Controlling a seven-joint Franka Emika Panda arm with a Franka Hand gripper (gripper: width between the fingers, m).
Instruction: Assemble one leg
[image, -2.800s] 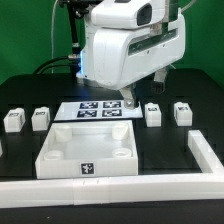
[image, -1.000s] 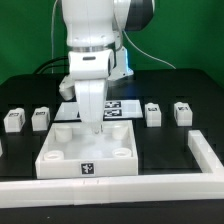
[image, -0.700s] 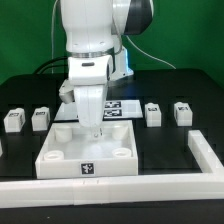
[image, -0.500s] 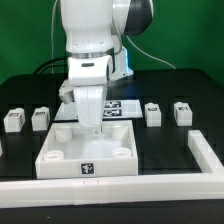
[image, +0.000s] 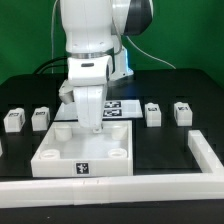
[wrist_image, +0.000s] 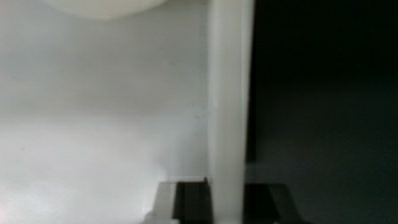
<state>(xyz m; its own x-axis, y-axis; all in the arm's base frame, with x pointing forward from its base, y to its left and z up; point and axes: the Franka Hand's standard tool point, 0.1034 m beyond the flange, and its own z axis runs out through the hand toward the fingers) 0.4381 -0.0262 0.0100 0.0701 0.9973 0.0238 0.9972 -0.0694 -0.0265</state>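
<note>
Now your gripper (image: 92, 128) stands low over the far wall of the square piece (image: 50, 166), its fingers (wrist_image: 187, 205) clamped on that wall from both sides. The leg (image: 40, 118) sits on the table (image: 165, 150) near the piece, toward the exterior view's left.

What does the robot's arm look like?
The arm is big, white and rounded, with a dark patch near its top. A thin black cable runs behind it. Its gripper is a white block that narrows downward, and the fingertips look dark.
</note>
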